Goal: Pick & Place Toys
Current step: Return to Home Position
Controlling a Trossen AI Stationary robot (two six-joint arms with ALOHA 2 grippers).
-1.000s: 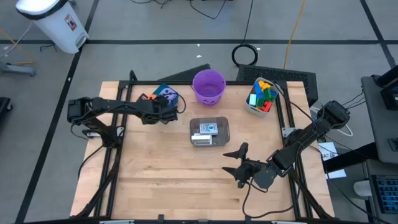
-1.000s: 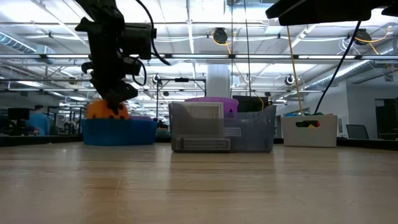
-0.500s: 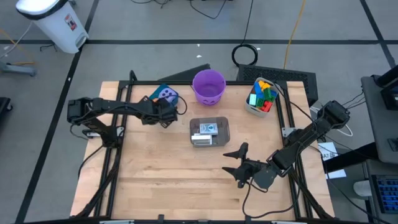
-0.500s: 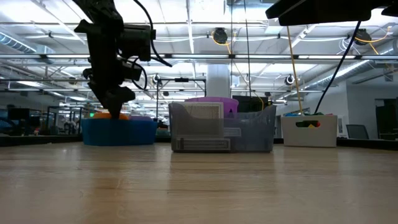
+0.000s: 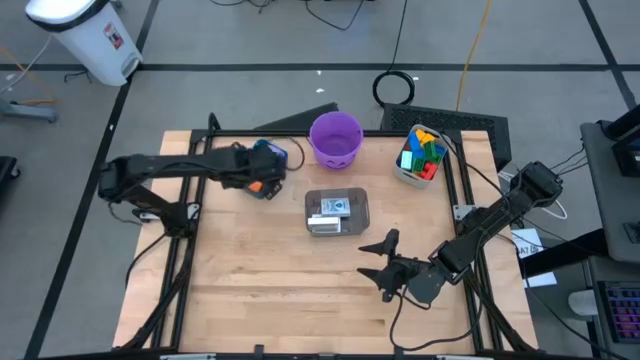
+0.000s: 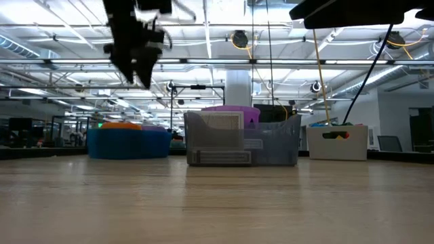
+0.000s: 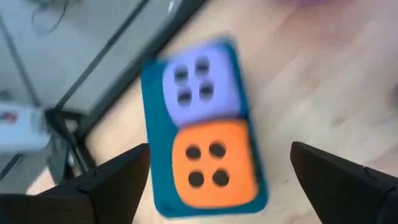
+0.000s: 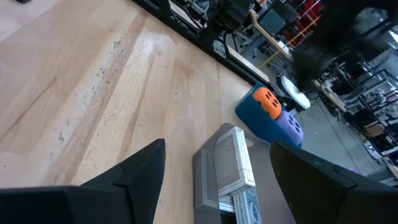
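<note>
A teal bin (image 7: 155,124) stands at the table's far left and also shows in the high view (image 5: 276,153). In it lie a purple die (image 7: 200,84) and an orange die (image 7: 214,163), side by side, four dots up. The orange die's top shows over the bin's rim in the low view (image 6: 122,125). My left gripper (image 7: 219,149) is open and empty well above the bin (image 6: 139,64), one finger on either side of the dice in its wrist view. My right gripper (image 5: 386,265) is open and empty over the table's near right.
A purple bucket (image 5: 335,138) stands at the far middle. A clear tub with white cards (image 5: 337,212) is at the centre. A white tub of coloured blocks (image 5: 420,155) is at the far right. Bare wood lies along the near half of the table (image 5: 280,290).
My left gripper has set the orange die down into the teal bin beside the purple die, let go of it and risen well above the bin. The die now lies low in the bin, only its top showing over the rim.
</note>
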